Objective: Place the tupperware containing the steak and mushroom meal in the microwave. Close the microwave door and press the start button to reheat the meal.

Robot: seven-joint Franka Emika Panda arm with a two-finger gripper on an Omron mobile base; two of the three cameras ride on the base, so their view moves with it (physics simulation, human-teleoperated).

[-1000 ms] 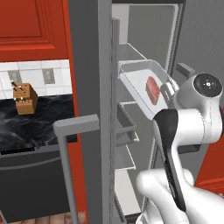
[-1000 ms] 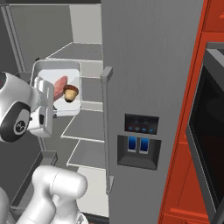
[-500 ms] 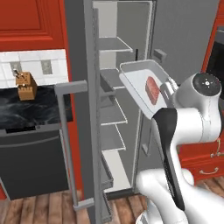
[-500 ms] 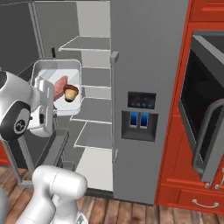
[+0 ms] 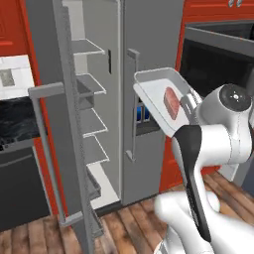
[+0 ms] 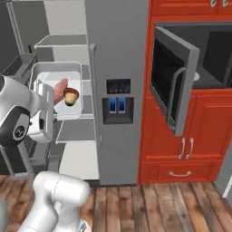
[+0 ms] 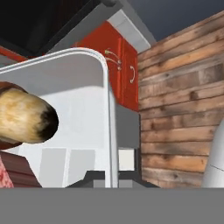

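Gripper (image 7: 111,175) clamped on the rim of the tray (image 6: 72,77), steak (image 6: 60,89) and mushroom (image 6: 71,96) inside, fridge (image 6: 118,54) behind (door open), microwave door (image 6: 174,77) ajar to the right

Kitchen — open fridge (image 6: 113,68), built-in microwave (image 6: 213,45), red cabinets (image 6: 190,149), wood floor.

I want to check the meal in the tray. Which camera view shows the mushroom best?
The right base view: the whole mushroom sits beside the steak in the tupperware. The hand view shows it large but cropped at the left edge. In the left base view I can make out just the steak.
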